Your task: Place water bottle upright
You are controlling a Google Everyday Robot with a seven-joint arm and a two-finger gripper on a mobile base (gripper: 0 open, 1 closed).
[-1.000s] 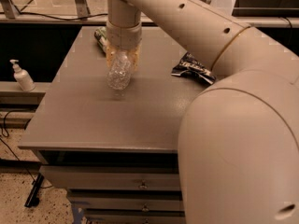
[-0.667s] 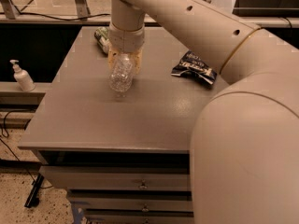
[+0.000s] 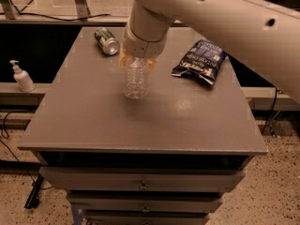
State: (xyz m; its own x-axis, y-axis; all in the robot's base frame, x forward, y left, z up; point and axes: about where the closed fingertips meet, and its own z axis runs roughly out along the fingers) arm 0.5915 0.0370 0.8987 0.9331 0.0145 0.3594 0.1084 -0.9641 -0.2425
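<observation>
The water bottle (image 3: 136, 80) is a clear ribbed plastic bottle, hanging base-down just above the middle of the grey table top (image 3: 93, 121). Its cap and label are hidden by the gripper. My gripper (image 3: 137, 62) comes down from the white arm (image 3: 197, 8) and is shut on the bottle's upper part, with yellowish fingers (image 3: 122, 59) on either side. I cannot tell whether the bottle's base touches the table.
A green metal can (image 3: 107, 41) lies on its side at the table's back left. A dark blue snack bag (image 3: 199, 62) lies at the back right. A white pump dispenser bottle (image 3: 21, 77) stands on a ledge to the left. Drawers (image 3: 140, 185) sit below the front edge.
The arm has moved, so more of the table's right side shows and more of the arm's bulk has left the frame. The gripper still holds the bottle, now nearer to vertical.
</observation>
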